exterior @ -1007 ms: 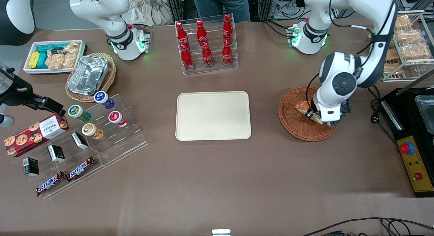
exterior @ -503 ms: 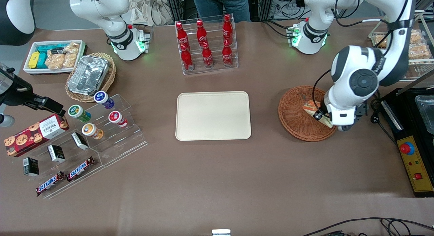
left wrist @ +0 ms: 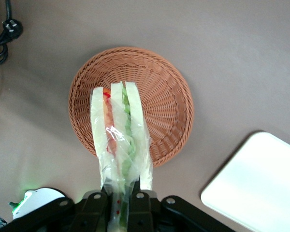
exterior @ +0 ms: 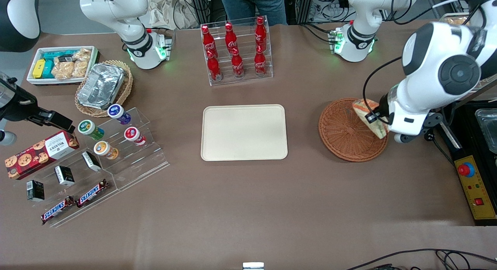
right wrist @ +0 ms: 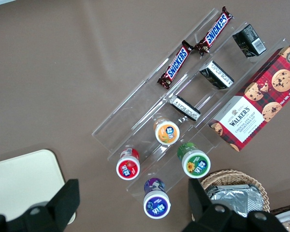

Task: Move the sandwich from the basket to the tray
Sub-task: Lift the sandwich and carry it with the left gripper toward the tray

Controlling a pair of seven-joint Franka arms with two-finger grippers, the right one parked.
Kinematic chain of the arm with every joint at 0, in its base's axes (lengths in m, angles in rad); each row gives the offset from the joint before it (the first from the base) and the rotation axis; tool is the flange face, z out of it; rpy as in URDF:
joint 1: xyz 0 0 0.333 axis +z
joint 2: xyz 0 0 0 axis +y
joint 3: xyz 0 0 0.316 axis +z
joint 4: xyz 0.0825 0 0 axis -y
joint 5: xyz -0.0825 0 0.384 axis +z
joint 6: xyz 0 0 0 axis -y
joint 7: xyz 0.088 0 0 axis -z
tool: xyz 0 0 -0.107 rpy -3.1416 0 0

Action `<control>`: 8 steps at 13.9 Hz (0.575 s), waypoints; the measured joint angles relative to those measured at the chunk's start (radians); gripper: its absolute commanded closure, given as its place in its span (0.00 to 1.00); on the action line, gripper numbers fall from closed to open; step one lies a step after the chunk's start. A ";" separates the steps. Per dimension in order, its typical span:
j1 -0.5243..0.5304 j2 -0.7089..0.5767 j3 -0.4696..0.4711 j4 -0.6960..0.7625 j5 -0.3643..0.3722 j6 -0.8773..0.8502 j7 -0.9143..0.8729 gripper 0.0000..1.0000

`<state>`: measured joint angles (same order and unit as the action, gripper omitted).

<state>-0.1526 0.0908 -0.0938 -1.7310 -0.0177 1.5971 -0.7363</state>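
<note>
My left gripper (exterior: 376, 118) is shut on the sandwich (exterior: 369, 115), a plastic-wrapped wedge of pale bread with orange and green filling. It holds the sandwich in the air above the reddish-brown wicker basket (exterior: 343, 132), over the basket's edge toward the working arm's end. In the left wrist view the sandwich (left wrist: 120, 137) hangs from the gripper (left wrist: 121, 198) above the empty basket (left wrist: 157, 92). The cream tray (exterior: 244, 132) lies flat and bare at the table's middle, beside the basket; a corner of the tray (left wrist: 258, 186) shows in the wrist view.
A clear rack of red cola bottles (exterior: 236, 51) stands farther from the camera than the tray. A black control box (exterior: 475, 184) lies at the working arm's end. A clear stand with cups and snack bars (exterior: 101, 153), a foil container in a tan basket (exterior: 103, 87) and a white snack bin (exterior: 62, 64) lie toward the parked arm's end.
The gripper has risen with the sandwich, lifting it out of the basket, and shifted toward the working arm's end. The basket is left empty.
</note>
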 measured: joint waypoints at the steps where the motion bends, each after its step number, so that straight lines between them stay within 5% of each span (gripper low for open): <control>1: -0.001 0.000 -0.020 0.001 -0.002 0.000 0.010 1.00; 8: -0.005 0.002 -0.124 0.002 -0.003 -0.002 0.117 1.00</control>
<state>-0.1572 0.0924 -0.2179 -1.7289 -0.0205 1.5952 -0.6196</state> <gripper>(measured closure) 0.846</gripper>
